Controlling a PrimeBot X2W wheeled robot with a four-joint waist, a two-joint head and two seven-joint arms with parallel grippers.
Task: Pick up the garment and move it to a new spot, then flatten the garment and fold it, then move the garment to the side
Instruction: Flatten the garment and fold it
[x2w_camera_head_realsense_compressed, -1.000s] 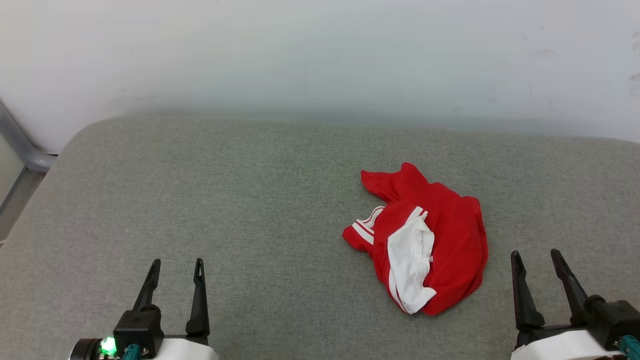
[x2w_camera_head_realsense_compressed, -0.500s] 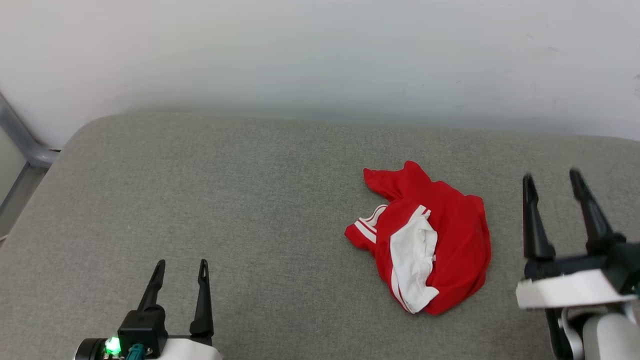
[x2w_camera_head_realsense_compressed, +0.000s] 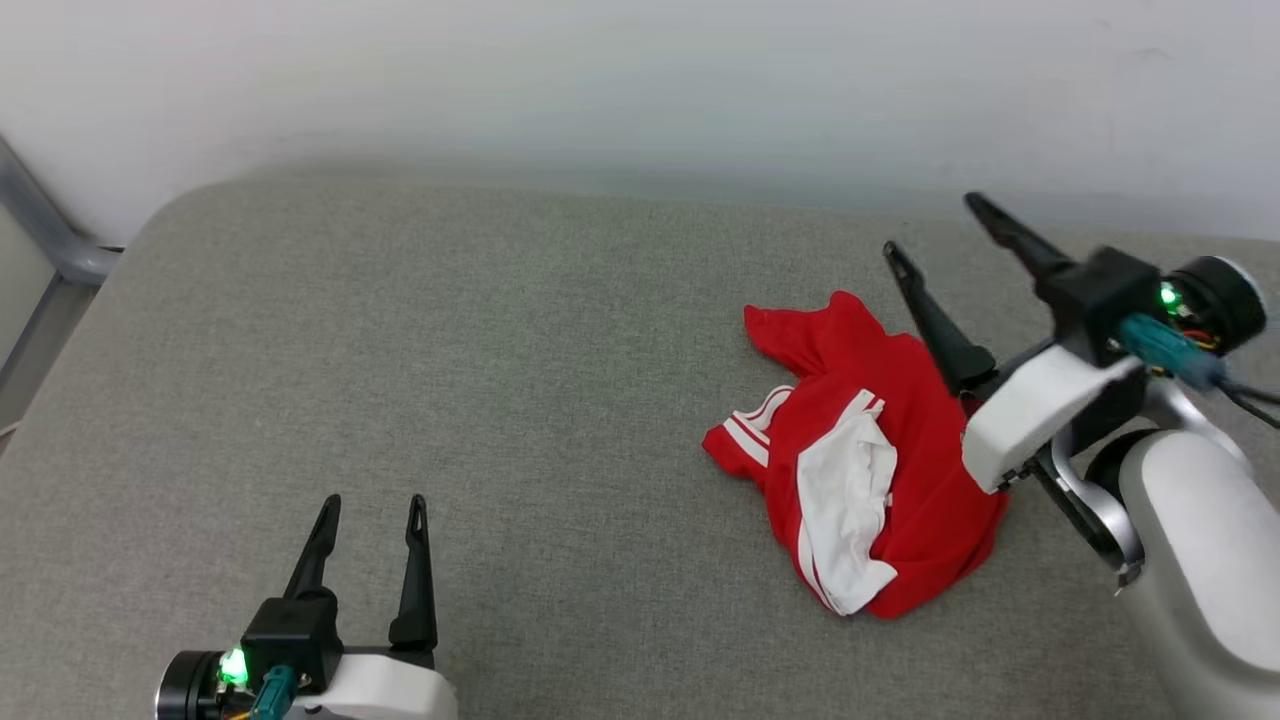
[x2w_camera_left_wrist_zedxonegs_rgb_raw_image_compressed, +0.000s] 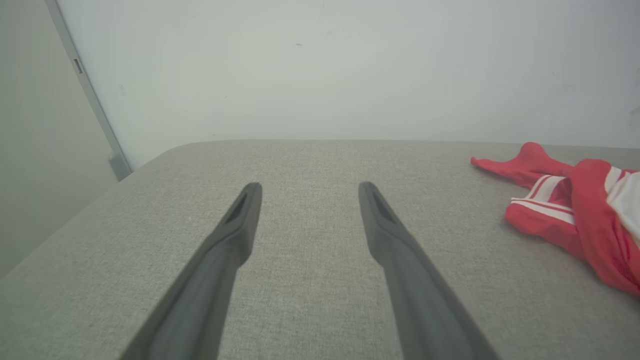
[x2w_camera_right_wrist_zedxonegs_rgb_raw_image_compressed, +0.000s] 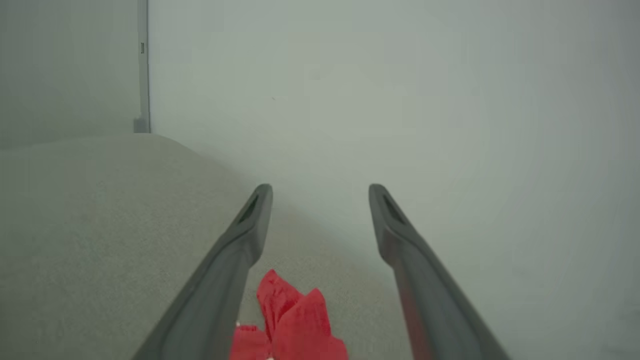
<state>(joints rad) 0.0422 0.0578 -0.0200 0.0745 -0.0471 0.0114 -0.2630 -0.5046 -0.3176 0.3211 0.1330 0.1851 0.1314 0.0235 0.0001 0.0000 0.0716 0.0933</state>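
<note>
The garment (x2w_camera_head_realsense_compressed: 905, 450) is a crumpled red jersey with a white sleeve and striped trim, lying right of centre on the grey padded surface (x2w_camera_head_realsense_compressed: 500, 400). My right gripper (x2w_camera_head_realsense_compressed: 930, 225) hovers open above the garment's far right edge, fingers pointing up-left toward the wall, nothing between them. The right wrist view looks over a red corner of the garment (x2w_camera_right_wrist_zedxonegs_rgb_raw_image_compressed: 290, 320) between my open fingers (x2w_camera_right_wrist_zedxonegs_rgb_raw_image_compressed: 240, 240). My left gripper (x2w_camera_head_realsense_compressed: 372, 505) rests open at the lower left, well away from the cloth. From the left wrist the garment (x2w_camera_left_wrist_zedxonegs_rgb_raw_image_compressed: 575, 215) lies at the right edge.
A pale wall (x2w_camera_head_realsense_compressed: 640, 90) runs along the back of the padded surface. A grey metal post (x2w_camera_head_realsense_compressed: 45, 235) stands at the far left corner. Bare grey padding spreads left of the garment.
My right arm has risen and swung forward and left, from the lower right corner to above the garment's right edge. The head camera shifted slightly. The left gripper stayed put.
</note>
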